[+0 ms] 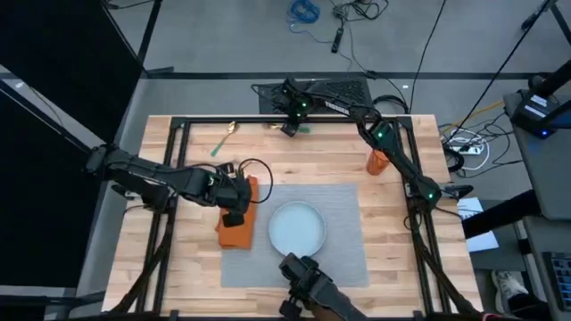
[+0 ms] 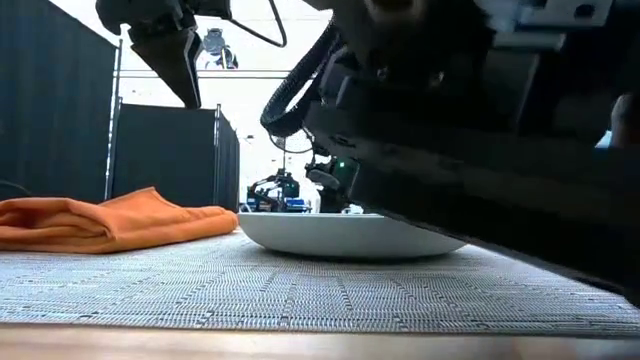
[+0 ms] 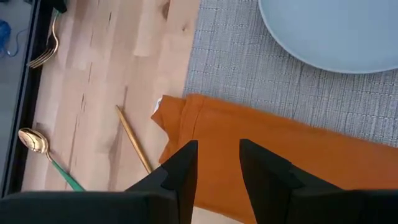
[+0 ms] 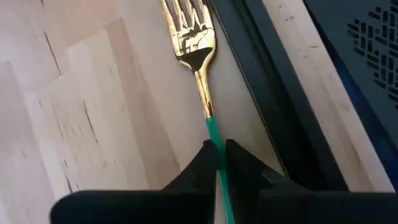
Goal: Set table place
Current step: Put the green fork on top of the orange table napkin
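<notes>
Reaching to the table's far edge, right gripper (image 4: pixel 219 163) pinches the fork (image 4: pixel 198 56); left gripper (image 3: pixel 217 163) hovers parted.

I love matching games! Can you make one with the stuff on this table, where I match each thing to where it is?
Things:
1. plate
2. napkin
3. fork
4. cup

Places:
A. held by its green handle in the right gripper
B. under the open left gripper
C. middle of the placemat
D. on the bare table, near the right edge

Pairs: 1-C, 2-B, 3-A, 4-D
</notes>
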Tool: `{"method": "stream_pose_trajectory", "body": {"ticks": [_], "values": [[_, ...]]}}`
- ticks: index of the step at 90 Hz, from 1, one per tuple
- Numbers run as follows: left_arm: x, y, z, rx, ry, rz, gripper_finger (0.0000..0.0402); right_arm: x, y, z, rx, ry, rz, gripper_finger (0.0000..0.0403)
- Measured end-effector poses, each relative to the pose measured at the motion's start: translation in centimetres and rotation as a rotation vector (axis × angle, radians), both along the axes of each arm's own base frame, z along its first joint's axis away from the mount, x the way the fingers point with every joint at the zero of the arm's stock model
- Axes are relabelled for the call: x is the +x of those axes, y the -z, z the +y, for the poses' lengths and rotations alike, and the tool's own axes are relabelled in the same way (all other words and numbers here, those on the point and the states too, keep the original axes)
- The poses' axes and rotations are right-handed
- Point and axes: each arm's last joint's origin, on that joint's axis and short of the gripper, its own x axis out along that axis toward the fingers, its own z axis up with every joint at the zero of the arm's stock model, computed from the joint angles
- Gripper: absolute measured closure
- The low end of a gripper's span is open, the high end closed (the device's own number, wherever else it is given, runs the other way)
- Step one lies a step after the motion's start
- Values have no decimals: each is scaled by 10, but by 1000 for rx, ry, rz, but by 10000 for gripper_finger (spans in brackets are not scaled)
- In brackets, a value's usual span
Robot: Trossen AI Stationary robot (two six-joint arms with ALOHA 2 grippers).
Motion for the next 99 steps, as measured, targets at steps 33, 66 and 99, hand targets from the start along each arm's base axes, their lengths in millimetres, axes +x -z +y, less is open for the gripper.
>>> {"method": "stream_pose_trajectory", "body": {"ticks": [33,66,99], "values": [[0,0,0,11,17,5,297,5,-19,26,50,-77,32,401],[0,0,1,29,15,5,297,18,-68,69,105,-178,-42,401],[-10,1,13,158,-71,95,297,37,-99,137,167,-295,-43,402]]}}
